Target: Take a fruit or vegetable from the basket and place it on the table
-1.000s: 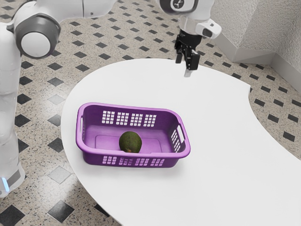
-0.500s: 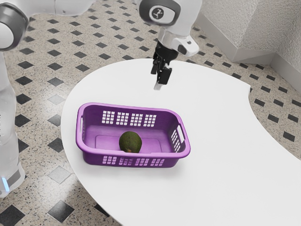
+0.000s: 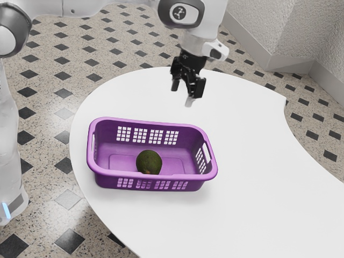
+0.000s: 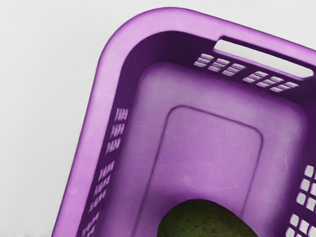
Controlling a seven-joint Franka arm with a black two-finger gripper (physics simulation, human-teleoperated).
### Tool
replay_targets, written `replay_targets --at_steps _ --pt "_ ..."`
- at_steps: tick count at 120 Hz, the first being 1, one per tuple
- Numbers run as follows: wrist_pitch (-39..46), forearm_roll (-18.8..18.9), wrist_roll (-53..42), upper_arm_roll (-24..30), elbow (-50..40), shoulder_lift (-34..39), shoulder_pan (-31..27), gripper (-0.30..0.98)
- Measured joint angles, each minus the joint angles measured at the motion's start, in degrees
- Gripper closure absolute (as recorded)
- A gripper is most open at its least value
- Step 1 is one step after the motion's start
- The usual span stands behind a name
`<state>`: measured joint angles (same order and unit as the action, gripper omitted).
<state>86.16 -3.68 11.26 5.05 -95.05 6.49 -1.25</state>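
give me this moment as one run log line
gripper: open, empty, raised | dark green fruit: inside purple basket | pick: not yet made

White arm (image 3: 212,19); above the black gripper (image 3: 183,94)'s jaws, a dark-grey wrist band (image 3: 163,16) and round black emblem (image 3: 179,13); farther off, a blue light strip (image 3: 6,210).

Purple basket (image 4: 94,118), seen from above on a white tabletop (image 4: 39,98). We see into it past a rounded corner of the rim. We note small square perforations in three walls and a long handle slot (image 4: 264,58) piercing one of them. Inside, we observe part of a dark green avocado (image 4: 205,219) overlapping the rounded rectangular outline marked on the basket's floor.
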Motion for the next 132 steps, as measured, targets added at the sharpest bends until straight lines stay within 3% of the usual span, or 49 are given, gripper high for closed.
replay_targets --at_steps 32,55,76,87,116,132 --pt "2.4 -2.2 21.0 -2.6 0.0 -0.6 -2.4 0.01" --pt "4.8 -3.2 32.2 -0.9 -0.9 0.0 -2.0 0.01" --pt "10.7 -3.7 39.8 -0.8 -5.9 1.0 -2.3 0.01" --pt "12.2 -1.4 41.0 -0.2 -3.4 0.8 -2.1 0.01" --pt "8.4 -4.4 50.8 -0.3 -0.1 0.4 -2.4 0.01" --pt "7.5 -4.9 55.8 0.1 -3.4 1.4 -2.4 0.01"
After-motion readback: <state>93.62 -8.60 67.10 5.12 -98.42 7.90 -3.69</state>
